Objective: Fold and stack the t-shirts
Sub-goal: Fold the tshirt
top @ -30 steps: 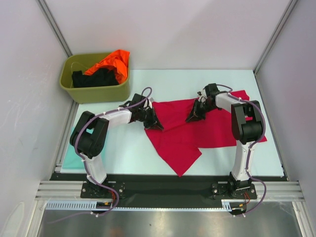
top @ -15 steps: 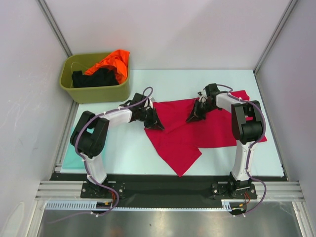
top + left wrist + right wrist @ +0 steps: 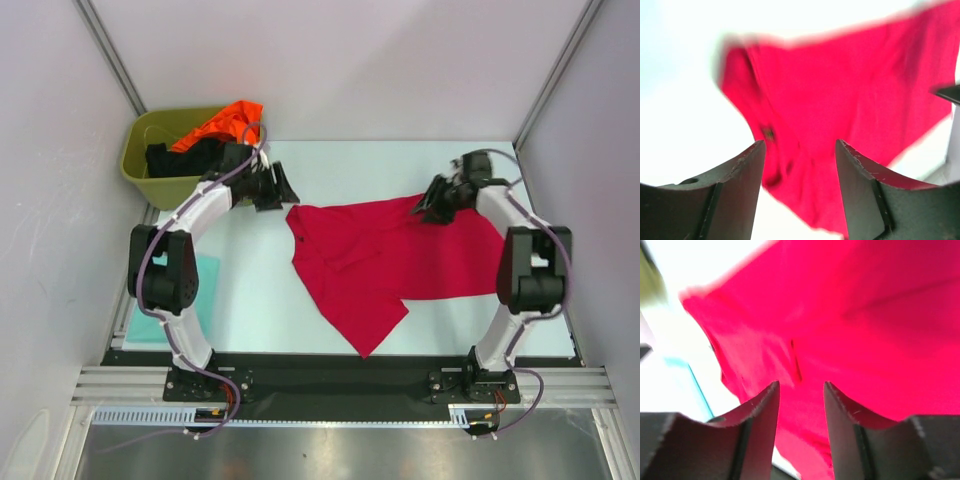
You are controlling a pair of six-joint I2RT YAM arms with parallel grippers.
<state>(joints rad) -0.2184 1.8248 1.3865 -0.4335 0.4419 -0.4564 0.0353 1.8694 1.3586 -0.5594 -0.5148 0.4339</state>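
An olive-green plastic tub [image 3: 160,178] is sitting in the upper left of the overhead frame, off the far-left corner of a pale table [image 3: 350,165]. An orange t-shirt [image 3: 225,125] is spilling over the tub's back rim, and a black t-shirt [image 3: 185,158] is lying crumpled inside it. Lower down on the left, a pale teal t-shirt [image 3: 207,285] is lying flat on the table, partly hidden under the left arm.

The left arm is reaching up past the tub. Its left gripper [image 3: 283,195] is hanging just beside the upper left corner of a crimson-red t-shirt [image 3: 390,255]. In the left wrist view the two dark fingers [image 3: 735,185] are standing spread wide with nothing between them, and the blurred red cloth is showing beyond the gap.

The red t-shirt is lying spread across the centre and right of the table, with a folded flap pointing toward the bottom centre of the frame.

At the shirt's upper right edge, the right gripper [image 3: 425,208] is hovering over the cloth. In the right wrist view its fingers [image 3: 760,415] are standing apart with a narrower gap, pinching nothing, and red cloth is filling most of that frame.
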